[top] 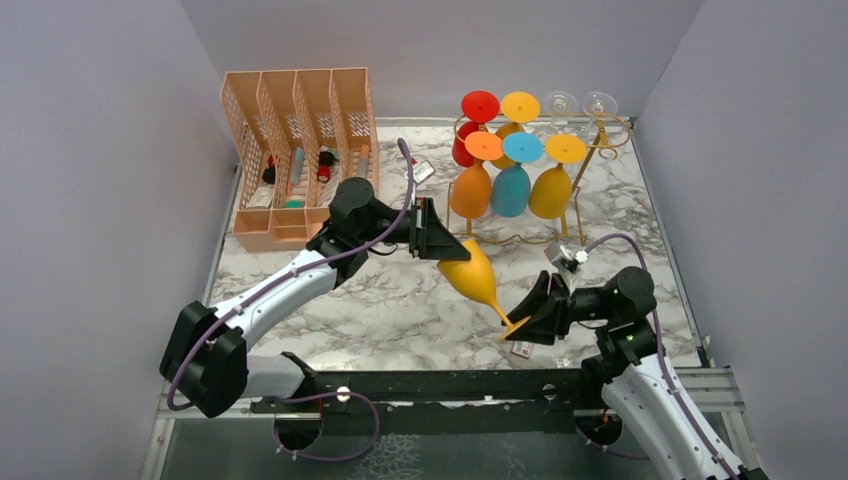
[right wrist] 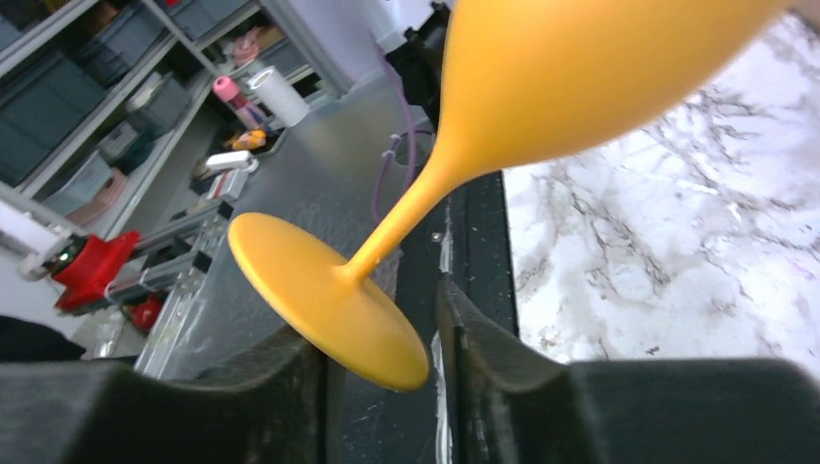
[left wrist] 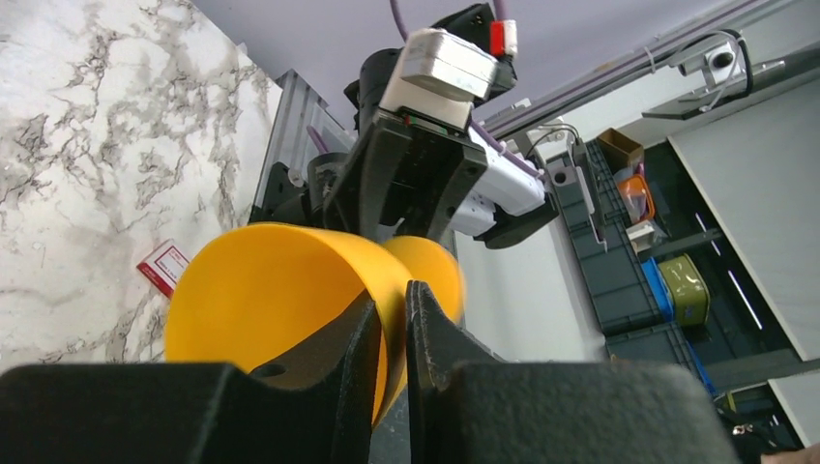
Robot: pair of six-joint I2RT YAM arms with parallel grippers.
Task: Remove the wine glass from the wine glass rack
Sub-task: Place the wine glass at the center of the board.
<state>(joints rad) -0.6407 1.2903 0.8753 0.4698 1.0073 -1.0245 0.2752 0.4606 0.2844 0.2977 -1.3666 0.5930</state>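
Your left claw (top: 447,243) is pinched narrow on the amber-yellow plastic wine glass (top: 470,272). In the left wrist view, its fingers (left wrist: 353,377) sit one inside and one outside the bowl's rim, with the wall squeezed between them. From that claw the glass runs outward at a tilt, its stem and round foot aimed at your right claw (top: 528,312).

The right claw's jaws stand apart with the foot (right wrist: 324,304) lying between them. The foot is close against one finger and shows a thin gap to the other finger (right wrist: 503,387), so I would not call that a grip.

The main step looks done. The glass is clear of the gold wire wine glass rack (top: 590,168), which stands beyond the left claw and well apart from what it holds. Red, orange, yellow, blue and clear glasses hang on the rack, foot up.

The glass hangs between your two claws, above the marbled table top (top: 400,310), and touches neither table nor rack. By my judgement, what is left is only to finish the pass to the right claw or set the glass down.
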